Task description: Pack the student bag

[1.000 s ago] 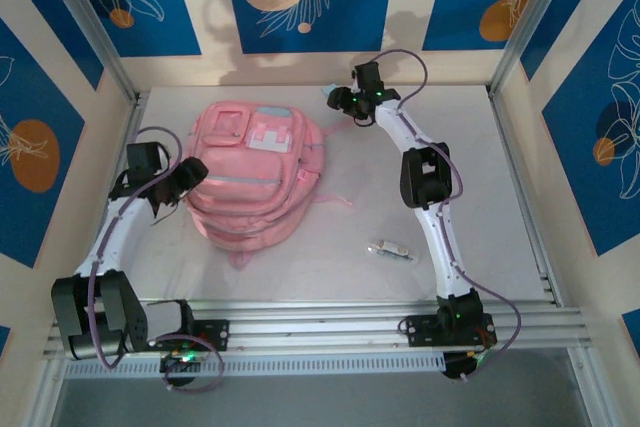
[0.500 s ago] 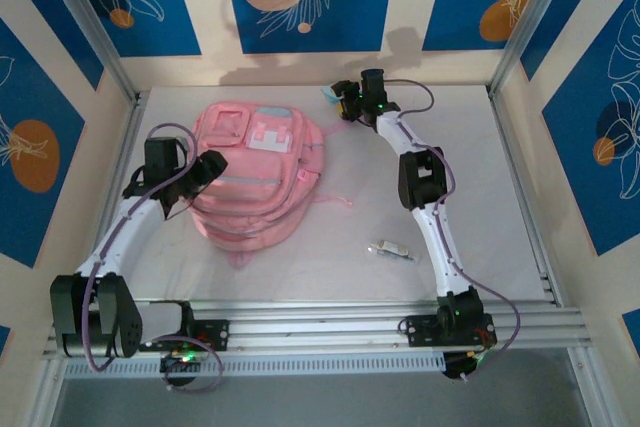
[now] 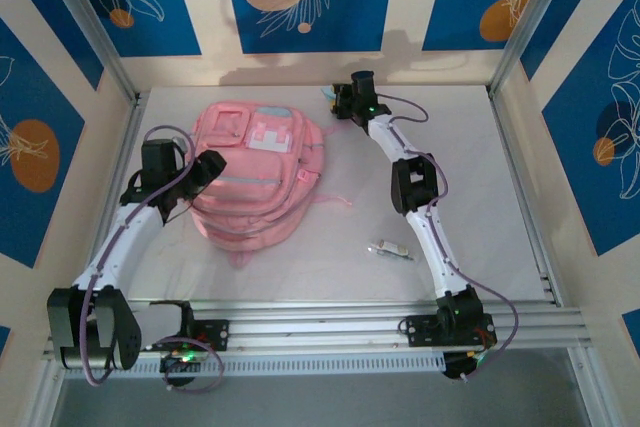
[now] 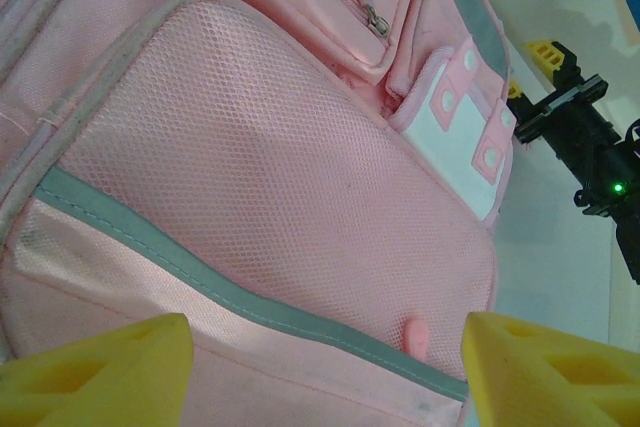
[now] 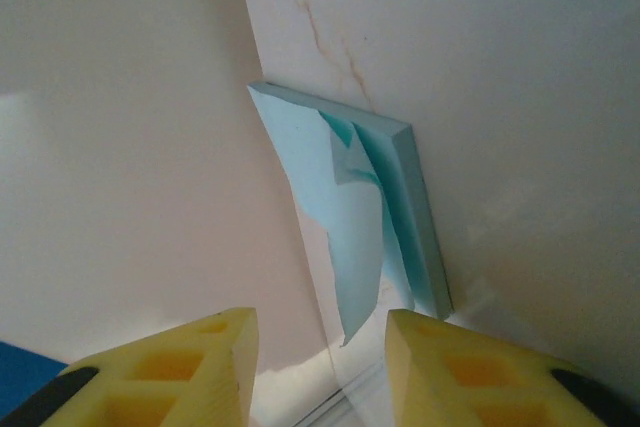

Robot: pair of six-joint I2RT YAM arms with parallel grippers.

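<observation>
No readable text, label, brand, number or sign is showing in any of the views.

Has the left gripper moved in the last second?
Yes. The left gripper has shifted right, farther over the left edge of the student bag, which has stayed put on the table.
</observation>
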